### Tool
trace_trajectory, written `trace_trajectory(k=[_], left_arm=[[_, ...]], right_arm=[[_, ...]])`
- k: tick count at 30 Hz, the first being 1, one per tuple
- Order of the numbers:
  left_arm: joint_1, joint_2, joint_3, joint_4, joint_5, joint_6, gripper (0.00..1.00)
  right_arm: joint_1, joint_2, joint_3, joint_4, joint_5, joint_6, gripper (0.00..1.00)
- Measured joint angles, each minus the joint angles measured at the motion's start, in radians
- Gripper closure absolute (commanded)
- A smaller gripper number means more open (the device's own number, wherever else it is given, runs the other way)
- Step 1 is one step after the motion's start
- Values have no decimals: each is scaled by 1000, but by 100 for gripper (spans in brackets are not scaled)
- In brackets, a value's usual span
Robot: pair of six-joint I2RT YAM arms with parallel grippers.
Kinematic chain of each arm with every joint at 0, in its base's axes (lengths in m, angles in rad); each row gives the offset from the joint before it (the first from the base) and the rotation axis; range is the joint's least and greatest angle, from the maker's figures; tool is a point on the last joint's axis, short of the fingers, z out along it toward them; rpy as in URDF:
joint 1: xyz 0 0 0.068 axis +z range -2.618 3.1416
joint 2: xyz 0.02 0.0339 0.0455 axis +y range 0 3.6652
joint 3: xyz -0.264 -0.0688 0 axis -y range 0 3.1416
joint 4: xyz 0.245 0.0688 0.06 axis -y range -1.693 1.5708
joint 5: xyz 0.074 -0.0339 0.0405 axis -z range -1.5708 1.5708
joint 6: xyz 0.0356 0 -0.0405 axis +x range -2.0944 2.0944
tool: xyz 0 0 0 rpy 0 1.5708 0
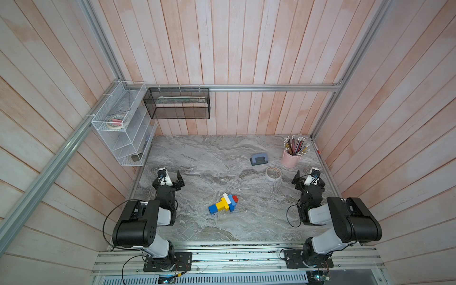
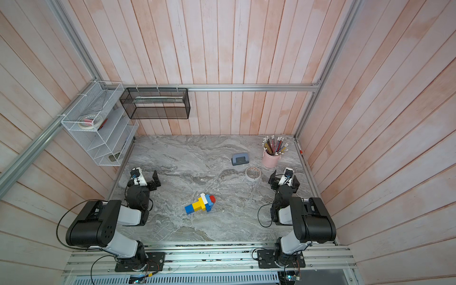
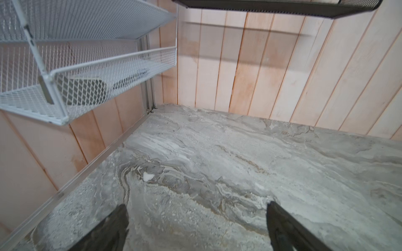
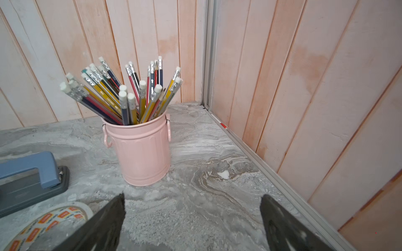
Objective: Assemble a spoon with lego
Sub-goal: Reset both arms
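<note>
Both ends are moving, empty. The left gripper (image 3: pixel 196 204) has its jaws spread as wide as we see them, with nothing between them and only bare table (image 3: pixel 217 163) ahead. The right gripper (image 4: pixel 193 195) is the same: jaws fully apart, nothing held. Neither set of fingertips touches the marble.

The spoon (image 1: pixel 223 204) lies flat on the table between the two grippers. It is well apart from both and sits back from them toward the arm bases. We see it in both top views, here too (image 2: pixel 200 203). All its bricks look joined. The blue handle end points to the left gripper's side, the red tip to the right gripper's side.

Left gripper edges:
- The edge rail (image 3: pixel 87 171) and side wall are close on its outer side.
- The white wire rack (image 3: pixel 87 65) hangs above and ahead on that side.
- The black mesh basket (image 1: pixel 177 103) is higher up on the back wall.
- We have open marble ahead and inward, toward the spoon.

Right gripper edges:
- The pink pencil cup (image 4: pixel 141 156) stands upright straight ahead, near.
- The tape roll (image 4: pixel 43 223) is just beside its inner finger.
- The hole punch (image 4: pixel 28 173) is beyond the tape, further inward.
- Rail and wall are close on its outer side.
- We see bare marble from the tape roll back to the spoon.
</note>
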Motion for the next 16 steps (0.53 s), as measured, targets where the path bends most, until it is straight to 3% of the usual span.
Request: trace_trajectory(k=[7,16], left_arm=[[0,1,-70,74,2,0,0],[-2,2,8,4,10,2,0]], right_arm=[[0,0,0,0,-28,6,2],[0,0,0,1,-32,6,2]])
